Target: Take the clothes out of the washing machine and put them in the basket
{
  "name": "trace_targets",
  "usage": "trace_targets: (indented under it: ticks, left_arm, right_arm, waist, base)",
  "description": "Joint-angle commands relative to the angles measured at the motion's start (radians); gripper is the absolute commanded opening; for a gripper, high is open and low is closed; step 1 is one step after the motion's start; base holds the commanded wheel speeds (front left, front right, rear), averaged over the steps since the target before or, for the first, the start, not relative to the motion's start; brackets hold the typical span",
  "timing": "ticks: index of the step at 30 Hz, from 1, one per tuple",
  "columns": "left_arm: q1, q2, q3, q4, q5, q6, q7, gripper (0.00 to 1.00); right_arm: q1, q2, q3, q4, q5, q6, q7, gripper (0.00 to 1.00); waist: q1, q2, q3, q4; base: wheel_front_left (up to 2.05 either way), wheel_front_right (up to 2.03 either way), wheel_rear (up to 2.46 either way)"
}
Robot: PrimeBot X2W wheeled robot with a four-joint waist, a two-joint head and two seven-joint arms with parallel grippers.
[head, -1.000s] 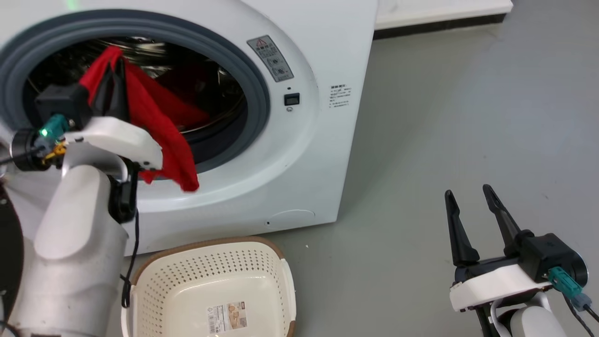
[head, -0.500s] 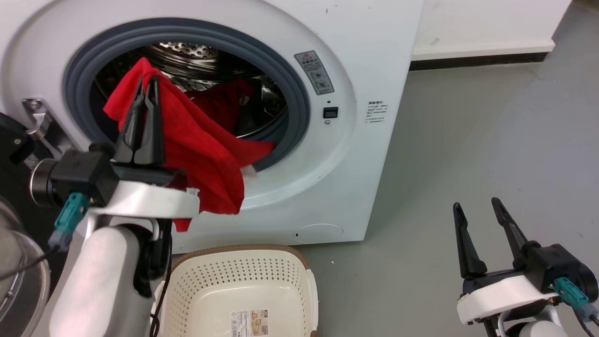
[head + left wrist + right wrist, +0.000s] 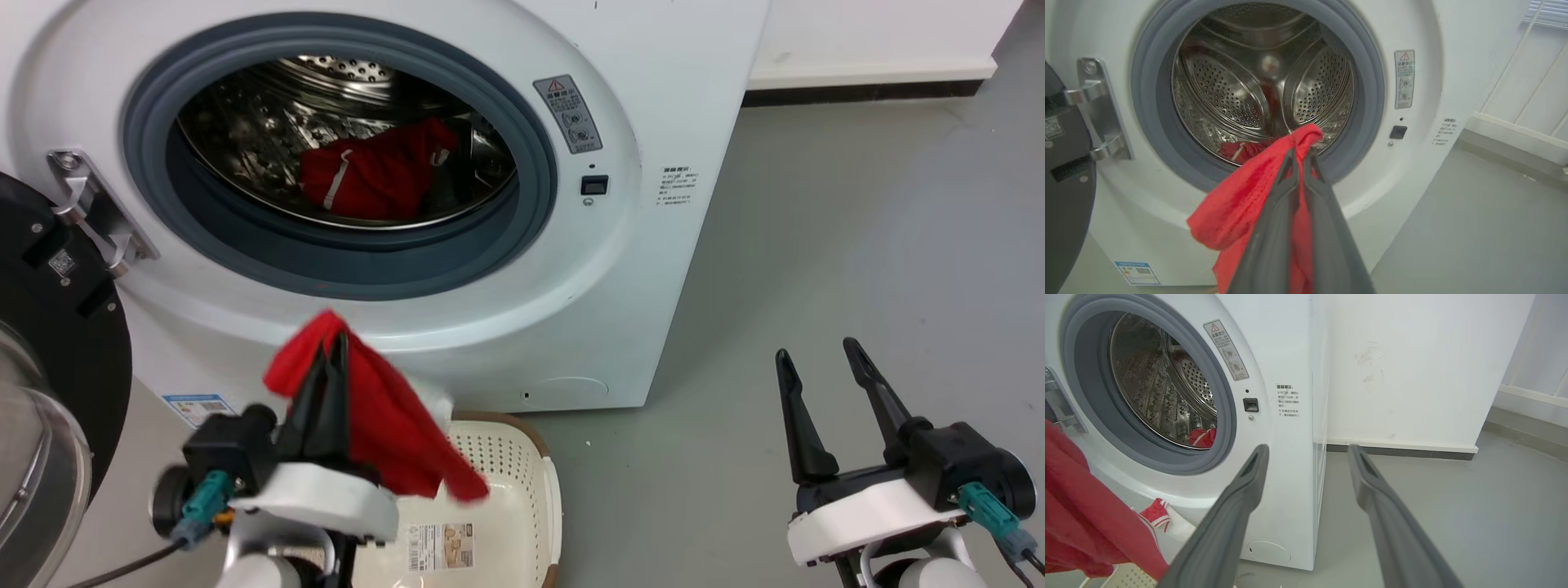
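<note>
My left gripper [image 3: 335, 343] is shut on a red garment [image 3: 392, 425], which hangs over the cream basket [image 3: 535, 482] on the floor in front of the washing machine [image 3: 653, 122]. In the left wrist view the closed gripper [image 3: 1301, 152] pinches a fold of the red garment [image 3: 1237, 208], clear of the porthole. A second red garment [image 3: 371, 175] with a white stripe lies in the steel drum. My right gripper [image 3: 816, 351] stands open and empty at the lower right, away from the machine. In the right wrist view the held red garment [image 3: 1081, 526] hangs at the left.
The black-framed glass door [image 3: 49, 408] stands swung open at the far left. Grey floor [image 3: 857, 229] spreads to the right of the machine, up to a white wall with a dark skirting [image 3: 865, 90].
My left gripper has pulled the red garment out of the porthole and down to above the basket. The head camera has shifted. The right gripper stays open in place.
</note>
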Motion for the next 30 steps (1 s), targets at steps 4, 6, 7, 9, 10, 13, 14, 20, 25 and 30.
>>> trace_targets:
  ticks: [4, 6, 7, 9, 10, 13, 14, 20, 25, 30]
  left_arm:
    - [0.045, -0.041, -0.003, 0.128, -0.048, -0.015, -0.037, 0.00]
    - [0.043, -0.053, -0.007, 0.192, -0.061, -0.024, -0.057, 0.00]
    - [0.035, -0.060, -0.007, 0.228, -0.064, -0.030, -0.065, 0.00]
    - [0.007, -0.072, -0.010, 0.287, -0.069, -0.042, -0.084, 0.00]
    - [-0.006, -0.077, -0.015, 0.322, -0.069, -0.049, -0.090, 0.00]
    - [-0.050, -0.095, -0.025, 0.422, -0.066, -0.069, -0.103, 0.00]
    - [-0.069, -0.099, -0.024, 0.457, -0.067, -0.075, -0.110, 0.00]
    - [-0.220, -0.122, -0.016, 0.676, -0.056, -0.106, -0.132, 0.00]
    - [-0.348, -0.124, 0.007, 0.846, -0.045, -0.128, -0.140, 0.00]
    - [-0.466, -0.115, 0.036, 0.999, -0.040, -0.144, -0.141, 0.00]
  right_arm:
    - [-0.029, 0.002, 0.000, -0.004, 0.004, -0.001, -0.006, 1.00]
    - [-0.043, 0.001, -0.001, -0.006, 0.003, -0.001, -0.009, 1.00]
    - [-0.048, 0.001, 0.000, -0.008, 0.004, -0.001, -0.011, 1.00]
    - [-0.064, 0.002, 0.002, -0.013, 0.003, -0.001, -0.014, 1.00]
    - [-0.071, 0.002, 0.003, -0.015, 0.004, -0.001, -0.017, 1.00]
    - [-0.100, 0.001, 0.009, -0.024, -0.004, -0.001, -0.021, 1.00]
    - [-0.112, 0.001, 0.011, -0.028, -0.004, -0.001, -0.024, 1.00]
    - [-0.177, 0.002, 0.017, -0.046, 0.004, -0.001, -0.041, 1.00]
    - [-0.229, 0.002, 0.034, -0.052, 0.016, -0.001, -0.057, 1.00]
    - [-0.273, 0.002, 0.056, -0.066, 0.032, -0.001, -0.075, 1.00]
  waist:
    - [0.0000, 0.0000, 0.051, -0.017]
    - [0.0000, 0.0000, 0.075, -0.023]
    - [0.0000, 0.0000, 0.088, -0.025]
    - [0.0000, 0.0000, 0.124, -0.033]
    - [0.0000, 0.0000, 0.140, -0.035]
    - [0.0000, 0.0000, 0.196, -0.050]
    - [0.0000, 0.0000, 0.217, -0.055]
    - [0.0000, 0.0000, 0.353, -0.091]
    - [0.0000, 0.0000, 0.471, -0.125]
    - [0.0000, 0.0000, 0.581, -0.153]
  base:
    - [0.00, 0.00, 0.00]
    - [0.00, 0.00, 0.00]
    - [0.00, 0.00, 0.00]
    - [0.00, 0.00, 0.00]
    - [0.00, 0.00, 0.00]
    - [0.00, 0.00, 0.00]
    - [0.00, 0.00, 0.00]
    - [0.00, 0.00, 0.00]
    - [0.00, 0.00, 0.00]
    - [0.00, 0.00, 0.00]
